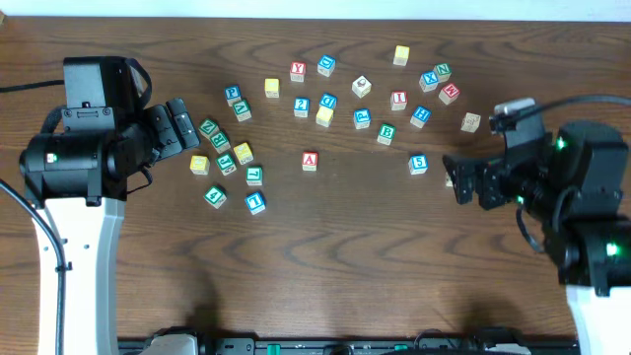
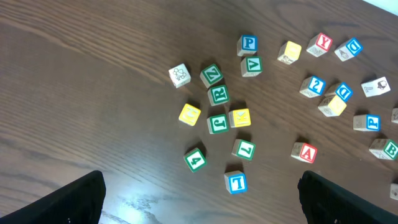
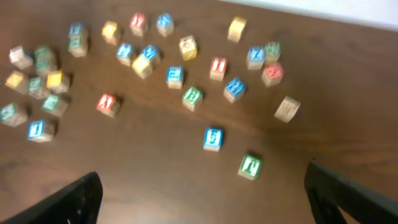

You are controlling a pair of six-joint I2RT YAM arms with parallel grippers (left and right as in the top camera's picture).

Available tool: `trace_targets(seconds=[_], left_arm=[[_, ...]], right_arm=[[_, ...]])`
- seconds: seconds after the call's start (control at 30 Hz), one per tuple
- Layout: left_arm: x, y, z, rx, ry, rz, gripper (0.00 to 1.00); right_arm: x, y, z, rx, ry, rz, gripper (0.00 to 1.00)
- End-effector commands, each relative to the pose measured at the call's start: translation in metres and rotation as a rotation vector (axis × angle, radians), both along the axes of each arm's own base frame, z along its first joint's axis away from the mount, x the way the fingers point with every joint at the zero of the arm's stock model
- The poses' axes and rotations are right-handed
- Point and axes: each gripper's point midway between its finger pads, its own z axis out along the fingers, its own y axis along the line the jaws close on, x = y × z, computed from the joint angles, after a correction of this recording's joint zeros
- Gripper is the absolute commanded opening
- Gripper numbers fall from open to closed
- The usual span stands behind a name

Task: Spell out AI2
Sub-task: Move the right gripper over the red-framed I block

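A red A block lies near the table's middle; it also shows in the left wrist view and the right wrist view. A blue 2 block sits behind it, seen too in the left wrist view. A red I block lies further right, also in the right wrist view. My left gripper is open and empty, left of the blocks. My right gripper is open and empty at the right.
Many other letter blocks are scattered across the far half of the table. A cluster of green and yellow blocks lies by my left gripper. A yellow block, a blue 5 block and two green blocks lie nearest the grippers.
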Motion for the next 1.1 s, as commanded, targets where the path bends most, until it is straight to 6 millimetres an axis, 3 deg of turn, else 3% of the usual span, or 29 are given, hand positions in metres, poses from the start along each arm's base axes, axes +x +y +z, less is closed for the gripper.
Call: trace_targets(seconds=[0.0,0.2,0.6,0.83,1.07], left_arm=[[-0.002,0.003,-0.001,0.020,0.004,-0.004,0.98],[-0.002,0.003,-0.001,0.020,0.005,-0.004,0.98],[-0.002,0.003,-0.001,0.020,0.005,-0.004,0.98],[-0.002,0.003,-0.001,0.020,0.005,-0.005,0.98],[-0.002,0.003,-0.001,0.020,0.005,-0.005,0.97]], right_arm=[[0.007,0.008,0.002,0.012,0.060,0.046,0.99],[0.017,0.018,-0.003,0.023,0.165,0.120,0.99],[0.031,0.027,0.002,0.059,0.130,0.153,0.99],[0.056,0.009,-0.005,0.060,0.157,-0.056,0.91],[0.089,0.013,0.004,0.015,0.211,-0.102,0.91]])
